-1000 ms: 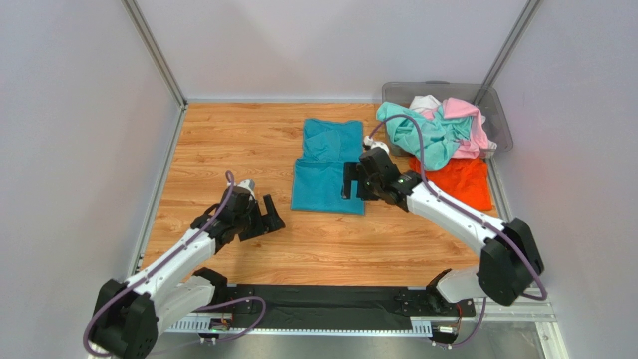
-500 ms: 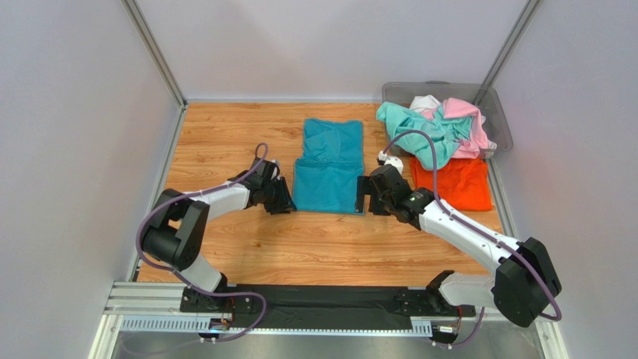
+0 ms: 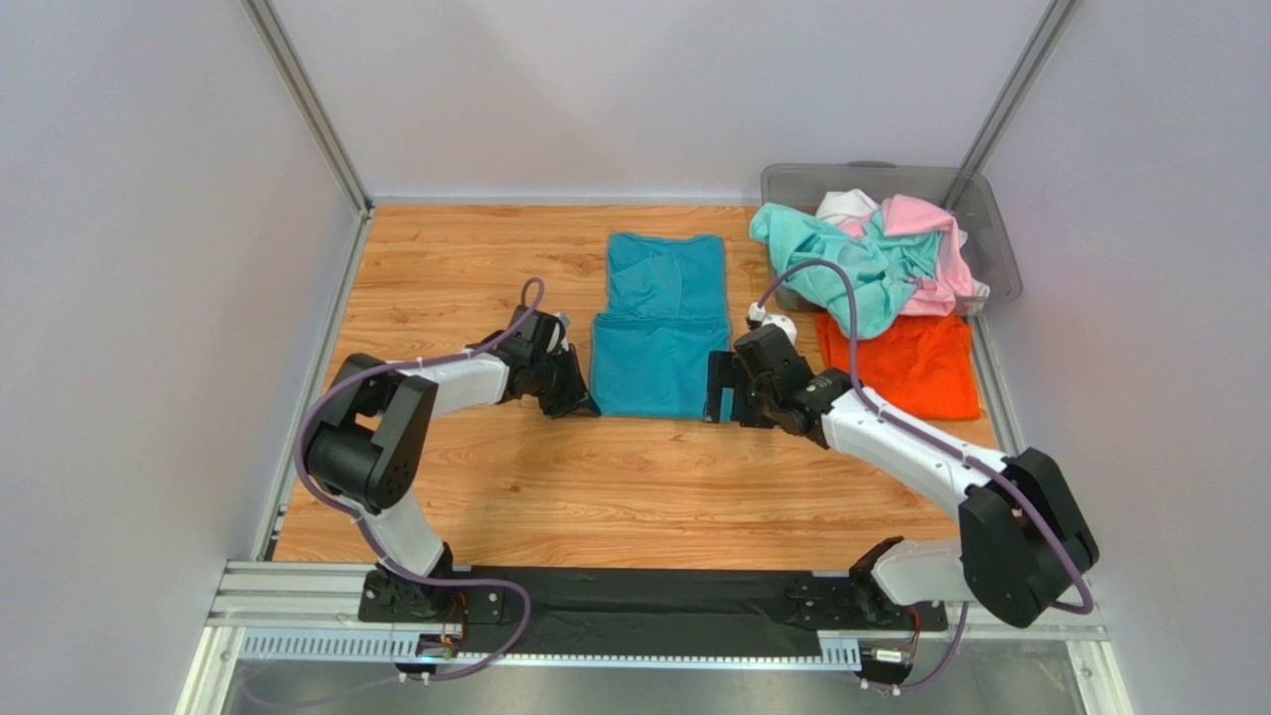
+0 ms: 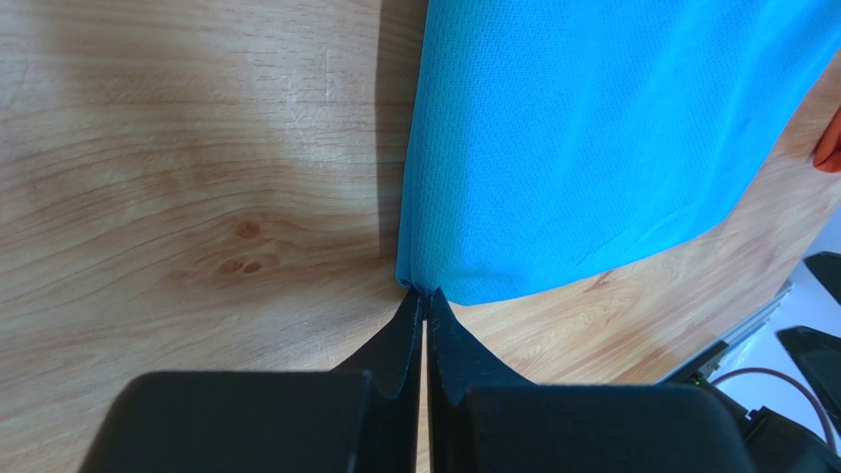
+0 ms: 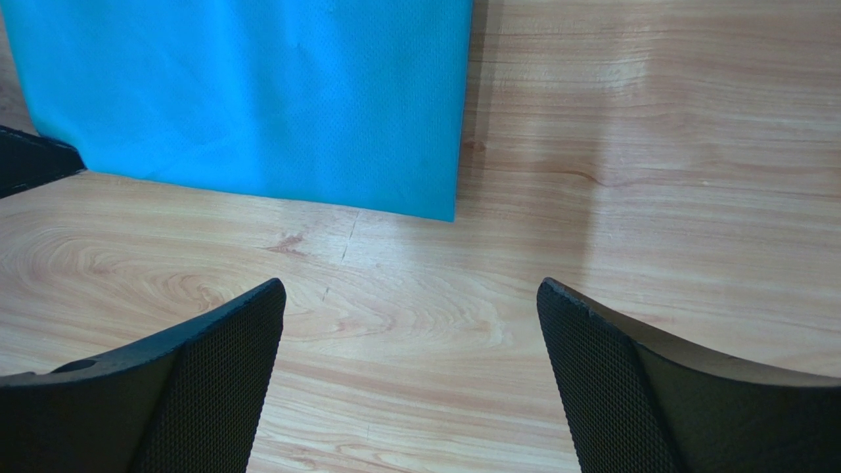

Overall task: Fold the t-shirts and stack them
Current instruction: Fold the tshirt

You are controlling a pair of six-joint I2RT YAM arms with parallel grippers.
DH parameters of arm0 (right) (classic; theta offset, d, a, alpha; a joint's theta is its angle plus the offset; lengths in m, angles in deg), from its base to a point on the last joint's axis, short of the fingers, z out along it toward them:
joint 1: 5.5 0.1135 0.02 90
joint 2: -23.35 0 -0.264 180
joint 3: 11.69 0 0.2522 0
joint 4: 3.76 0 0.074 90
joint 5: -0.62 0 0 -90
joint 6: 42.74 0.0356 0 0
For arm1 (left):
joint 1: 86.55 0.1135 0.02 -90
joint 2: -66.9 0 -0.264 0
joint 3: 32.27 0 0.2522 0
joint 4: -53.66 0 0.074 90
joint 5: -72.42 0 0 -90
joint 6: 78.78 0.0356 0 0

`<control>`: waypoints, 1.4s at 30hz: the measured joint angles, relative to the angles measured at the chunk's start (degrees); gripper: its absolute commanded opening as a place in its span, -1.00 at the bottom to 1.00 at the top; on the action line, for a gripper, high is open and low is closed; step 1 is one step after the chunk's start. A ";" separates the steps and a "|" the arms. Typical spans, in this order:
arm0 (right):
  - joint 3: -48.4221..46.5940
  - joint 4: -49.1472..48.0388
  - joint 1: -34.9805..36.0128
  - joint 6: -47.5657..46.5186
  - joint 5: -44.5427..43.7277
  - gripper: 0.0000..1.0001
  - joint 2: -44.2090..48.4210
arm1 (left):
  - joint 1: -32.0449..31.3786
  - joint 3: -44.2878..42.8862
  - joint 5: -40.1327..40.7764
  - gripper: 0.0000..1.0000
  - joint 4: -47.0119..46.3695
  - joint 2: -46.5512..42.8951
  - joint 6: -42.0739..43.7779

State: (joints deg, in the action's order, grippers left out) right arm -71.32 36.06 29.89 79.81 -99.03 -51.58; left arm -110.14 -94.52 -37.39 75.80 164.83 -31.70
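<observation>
The teal-blue t-shirt (image 3: 657,335) lies partly folded and flat on the wooden table (image 3: 448,283). My left gripper (image 3: 582,399) is at its near left corner. In the left wrist view the left gripper (image 4: 424,296) is shut, with the corner of the teal-blue cloth (image 4: 592,128) pinched at its tips. My right gripper (image 3: 722,391) stands open at the near right corner. In the right wrist view the right gripper (image 5: 410,296) has only bare wood between its fingers, and the shirt's corner (image 5: 434,197) lies just ahead of it. The orange t-shirt (image 3: 910,365) lies flat at the right.
A grey plastic bin (image 3: 988,201) at the back right holds mint-green (image 3: 836,261), pink (image 3: 933,239) and white (image 3: 846,204) t-shirts, which spill over its front. Metal posts and grey walls ring the table. Bare wood lies to the left and near side.
My left arm swung from the near left of the table to the teal-blue shirt's near left corner and shut on it. The right gripper slid back to the near right corner, still open.
</observation>
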 measured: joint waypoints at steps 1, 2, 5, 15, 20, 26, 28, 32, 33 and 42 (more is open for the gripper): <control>0.00 -0.28 -0.28 -0.11 0.55 0.96 -0.83 | 0.00 -0.02 -0.13 -1.00 -0.15 0.09 0.02; -0.02 -0.55 -0.79 -0.33 1.27 0.94 -1.92 | 0.00 0.00 -0.20 -1.00 -0.13 0.09 0.04; -0.02 -1.09 -2.54 -0.90 3.32 0.88 -4.85 | 0.00 0.22 0.04 -1.00 -0.11 -0.17 0.17; -1.60 -3.56 -4.09 -2.67 9.88 0.16 -14.12 | -0.02 6.93 2.73 -1.00 -0.63 -6.71 0.15; -3.37 -5.88 -4.09 -3.02 12.98 -0.33 -17.07 | -0.02 6.95 2.78 -1.00 -0.66 -6.73 0.17; -3.39 -6.93 -3.91 -2.67 16.72 -0.87 -18.29 | -0.07 7.13 3.45 -1.00 -0.33 -7.28 0.20; -3.02 -6.88 -3.43 -2.40 17.59 -0.92 -17.99 | -0.04 8.24 4.13 -1.00 0.07 -8.70 0.17; -0.87 -5.90 -1.07 -2.03 19.74 -0.98 -14.36 | -0.07 12.37 5.84 -1.00 2.71 -14.62 0.20; -0.42 -5.49 -0.28 -1.86 20.31 -0.98 -12.96 | -0.13 13.62 6.34 -1.00 3.91 -16.87 0.15; 2.78 -0.57 11.15 1.11 27.30 -0.99 5.20 | -5.01 16.55 11.76 -1.00 20.70 -48.54 -0.26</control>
State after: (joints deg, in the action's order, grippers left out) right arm -68.54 35.50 41.04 80.93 -71.73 -46.38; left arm -115.15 -77.97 -25.63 96.50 116.28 -31.96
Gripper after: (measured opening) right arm 0.020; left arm 0.006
